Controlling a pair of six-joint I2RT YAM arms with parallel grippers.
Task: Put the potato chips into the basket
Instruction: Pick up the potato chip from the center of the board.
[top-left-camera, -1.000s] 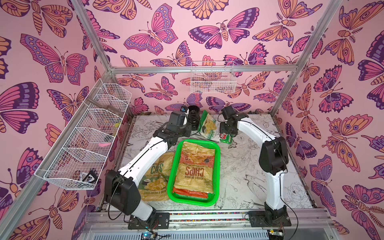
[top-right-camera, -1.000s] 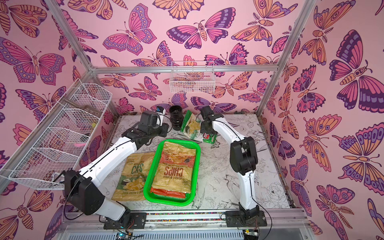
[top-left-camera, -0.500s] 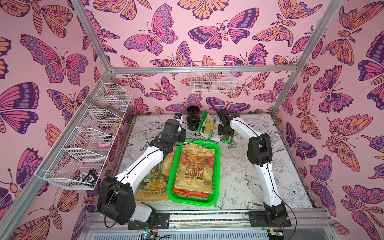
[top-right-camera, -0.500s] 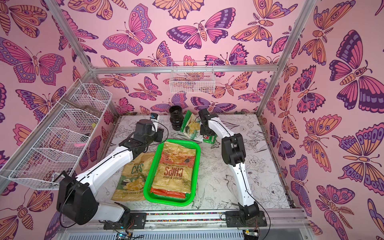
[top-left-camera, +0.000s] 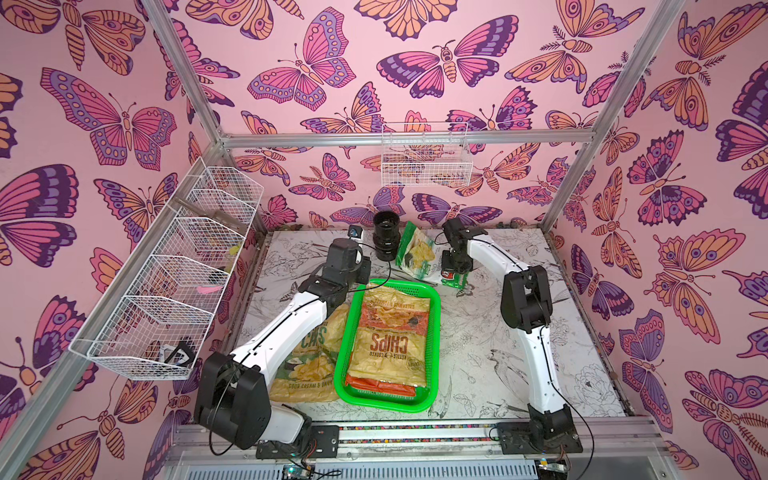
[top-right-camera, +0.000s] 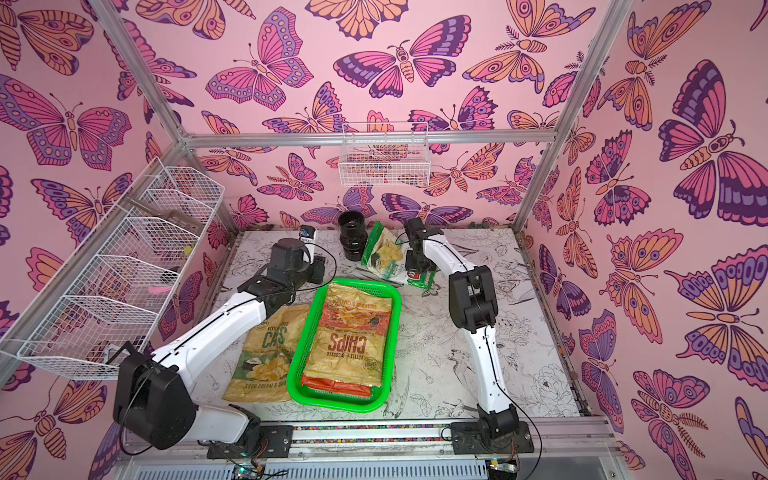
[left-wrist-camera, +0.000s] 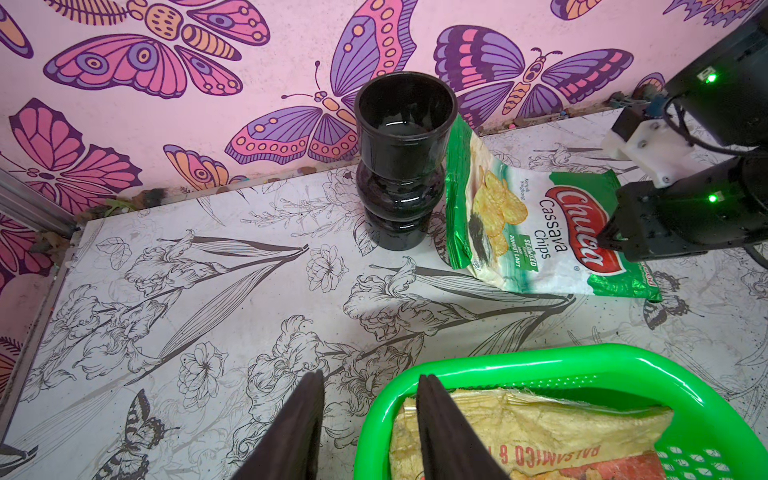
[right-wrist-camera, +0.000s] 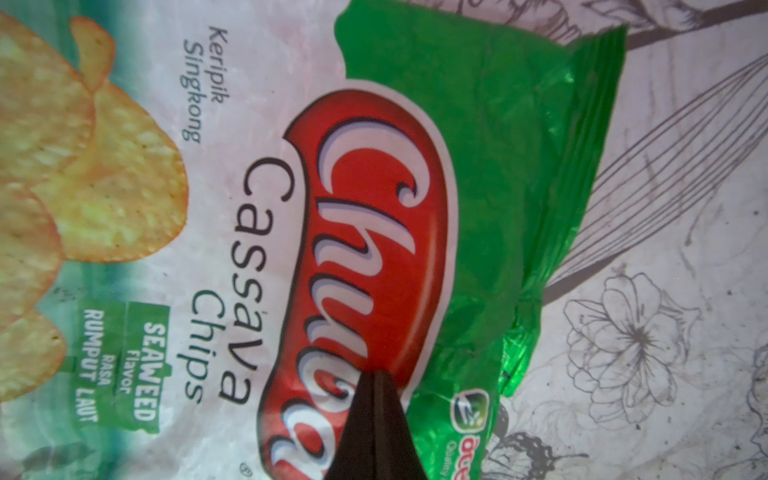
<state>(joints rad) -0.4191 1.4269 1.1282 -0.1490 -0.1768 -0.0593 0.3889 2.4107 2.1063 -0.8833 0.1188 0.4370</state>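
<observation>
Basket (top-left-camera: 435, 332) sits on the table (top-left-camera: 478, 365) between the two arms. It holds the tan-orange "CHIPS" bag (top-left-camera: 390, 345) face up. An orange bag (top-left-camera: 380, 384) shows beneath that one at the basket end toward the arm bases.

Sour Cream & Onion bag (top-left-camera: 307, 365) lies flat on the table against the basket's long side toward the left arm, partly under that arm.

Cassava bag (top-left-camera: 419, 253) lies beyond the basket's far end, apart from it, with one end propped against a black ribbed cylinder (top-left-camera: 385, 235).

Right claw (right-wrist-camera: 374, 374) is closed, tips pressed on the Cassava bag's red logo. Whether foil is pinched between them cannot be told.

Left claw (left-wrist-camera: 370, 376) hangs at the basket's far corner, jaws parted and empty. One finger (left-wrist-camera: 440, 424) is over the rim, the other over the table.
</observation>
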